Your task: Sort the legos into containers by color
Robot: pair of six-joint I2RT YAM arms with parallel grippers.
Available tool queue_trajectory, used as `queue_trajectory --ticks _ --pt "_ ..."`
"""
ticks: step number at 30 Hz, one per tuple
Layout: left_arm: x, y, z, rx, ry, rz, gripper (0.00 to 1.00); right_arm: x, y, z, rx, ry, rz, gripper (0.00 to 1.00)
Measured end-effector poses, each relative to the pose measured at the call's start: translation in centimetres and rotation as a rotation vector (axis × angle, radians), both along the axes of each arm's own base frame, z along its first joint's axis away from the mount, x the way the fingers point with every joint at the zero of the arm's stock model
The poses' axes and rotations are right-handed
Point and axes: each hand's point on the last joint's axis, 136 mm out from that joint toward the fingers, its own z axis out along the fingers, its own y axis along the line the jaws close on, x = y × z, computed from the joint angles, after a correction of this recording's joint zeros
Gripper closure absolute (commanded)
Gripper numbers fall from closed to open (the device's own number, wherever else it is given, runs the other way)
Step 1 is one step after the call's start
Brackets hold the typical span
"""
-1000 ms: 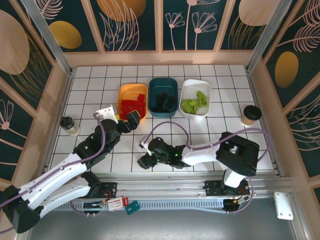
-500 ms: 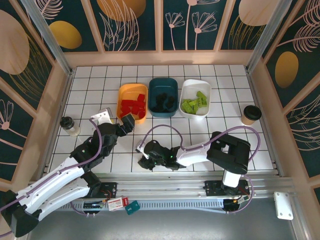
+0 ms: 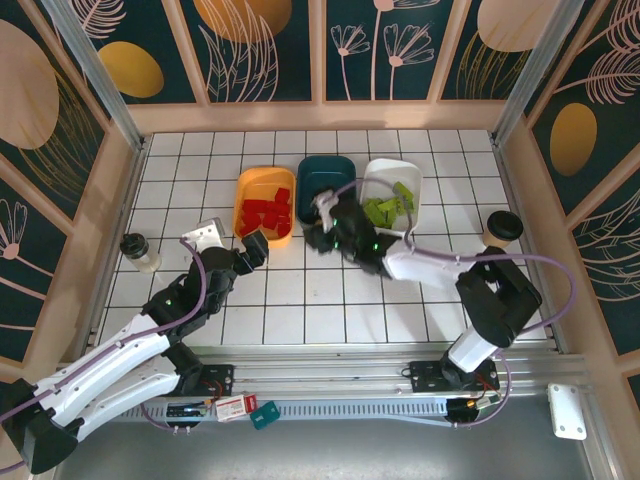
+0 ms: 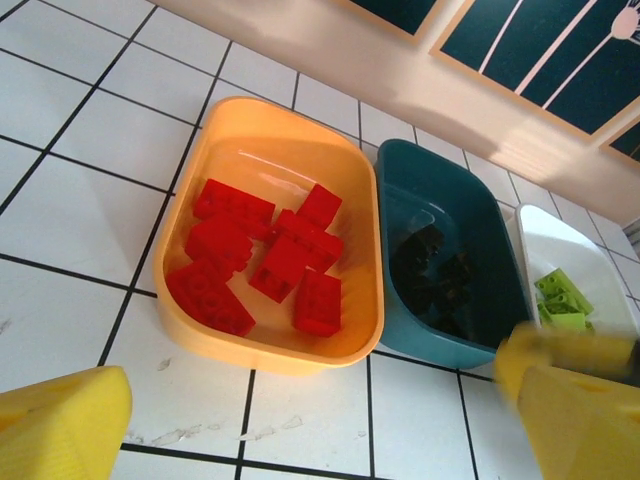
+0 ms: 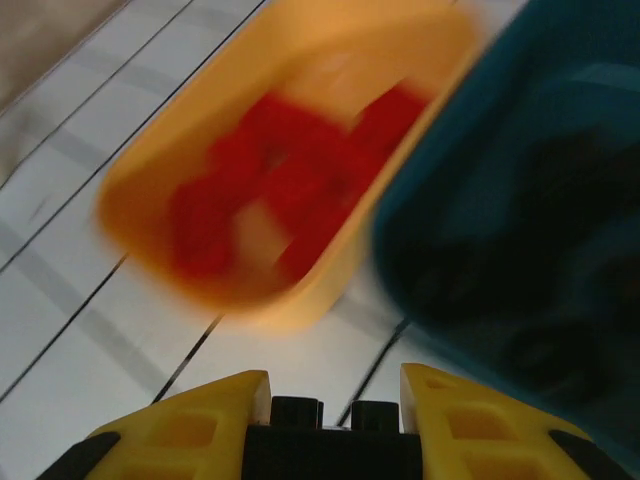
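Note:
Three tubs stand in a row at the back: orange tub with red legos, teal tub, white tub with green legos. My right gripper hovers at the teal tub's near left corner, shut on a black lego whose studs show between the yellow fingers. In that blurred wrist view the orange tub and the teal tub lie just ahead. My left gripper is open and empty, in front of the orange tub; red legos and black legos lie in their tubs.
A small cup with a dark lid stands at the left of the tiled table, a paper cup at the right. Wooden walls close in the table on three sides. Both arms' cables loop over the near tiles.
My right gripper shut on a black lego on the near tiles, then swung up to the teal tub's near edge. The left gripper drew back a little from the orange tub.

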Motion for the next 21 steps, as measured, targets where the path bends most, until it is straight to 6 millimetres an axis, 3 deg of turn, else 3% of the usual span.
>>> queue_trajectory --ticks 3,6,7,9,13,17,21 --pt "0.0 0.1 -0.2 0.006 0.002 0.006 0.01 5.5 -1.1 1.0 0.002 -0.022 -0.102 0.79" --pt "0.1 0.4 -0.3 0.014 0.001 0.02 0.01 8.6 -0.9 -0.9 -0.035 0.004 -0.139 0.65" --pt "0.1 0.4 -0.3 0.016 0.003 0.027 0.01 9.1 -0.8 -1.9 -0.052 0.021 -0.144 0.52" --pt "0.2 0.7 -0.6 0.025 0.008 0.043 0.01 9.8 -0.9 -3.7 -0.082 0.059 -0.155 0.38" --pt "0.5 1.1 -1.4 0.054 0.024 0.078 0.01 10.2 -1.8 -5.0 -0.12 0.088 -0.179 0.26" --pt "0.9 1.5 -1.9 0.09 0.035 0.111 0.01 10.0 -2.7 -2.0 -0.086 0.035 -0.203 0.21" --pt "1.6 1.8 -1.4 0.132 0.001 0.148 0.01 7.5 -5.1 4.0 0.012 -0.088 -0.236 0.18"
